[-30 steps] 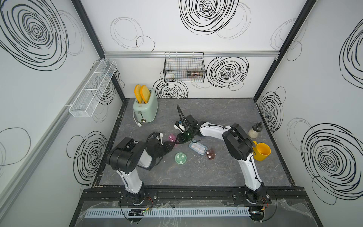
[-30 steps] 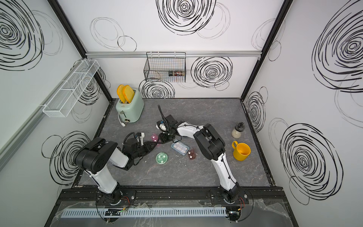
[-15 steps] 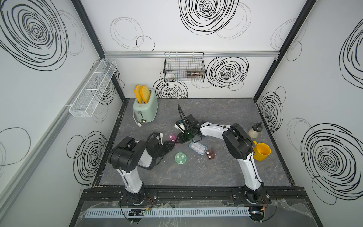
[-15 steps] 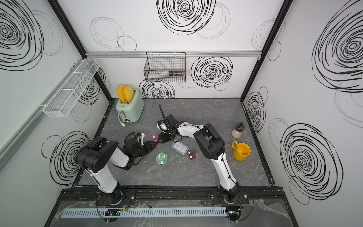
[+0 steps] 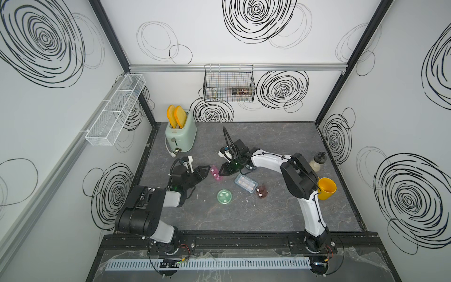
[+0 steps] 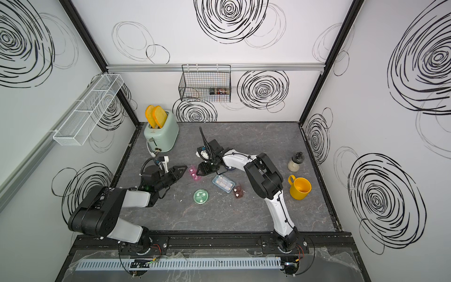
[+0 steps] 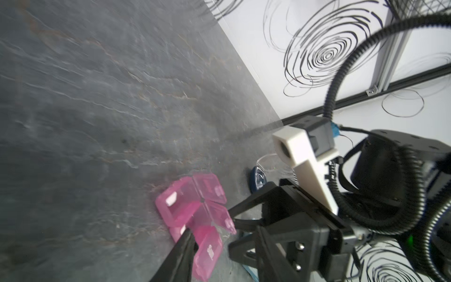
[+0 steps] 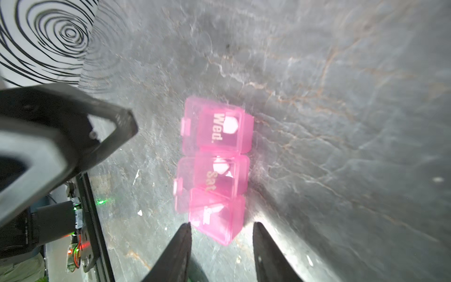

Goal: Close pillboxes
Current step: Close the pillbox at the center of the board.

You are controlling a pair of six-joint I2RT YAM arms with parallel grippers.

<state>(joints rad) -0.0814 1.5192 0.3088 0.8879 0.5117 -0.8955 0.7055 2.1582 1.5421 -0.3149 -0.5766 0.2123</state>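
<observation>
My left hand (image 5: 205,171) and right hand (image 5: 223,170) face each other low over the grey stone-look surface (image 5: 268,219). The pink translucent rectangular pillbox (image 5: 216,173) lies between them, where it lay a second ago. Both hands have spread their fingers since then and now stand apart, clamping nothing. The box's near end sits between my right fingertips (image 8: 185,229), some lids raised.

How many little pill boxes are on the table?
5: pink pillbox leftmost; green round pillbox nearest the front; blue-grey pillbox mid-table, small brown pillbox beside it; dark round pillbox half hidden under the right arm.
</observation>
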